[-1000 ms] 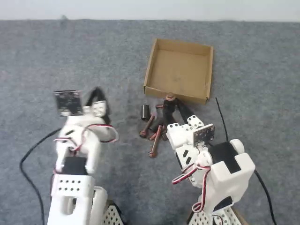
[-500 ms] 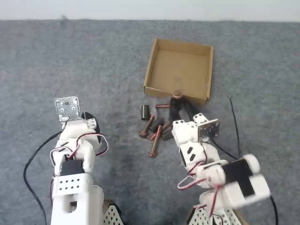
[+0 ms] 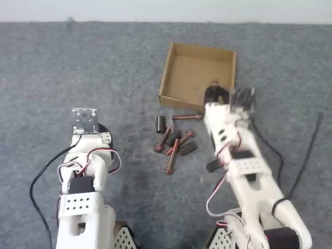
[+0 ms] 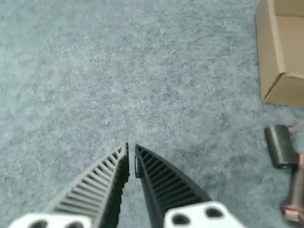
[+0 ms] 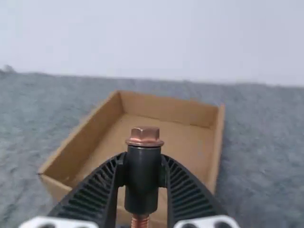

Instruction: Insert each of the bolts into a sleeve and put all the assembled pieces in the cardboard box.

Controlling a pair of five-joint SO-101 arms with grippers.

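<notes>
right hand [image 5: 142,166] moved to cardboard box [image 5: 214,142] | grips sleeved bolt [image 5: 144,147], tip cropped | left hand [image 4: 131,151] seemingly closed

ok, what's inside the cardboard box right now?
Bare floor where visible; no assembled pieces lying in the cardboard box. The right hand, shut on a sleeved bolt, covers the near right corner.

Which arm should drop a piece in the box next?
Right. The right claw grips a sleeved bolt at the cardboard box; the left claw is shut, empty and farther off.
</notes>
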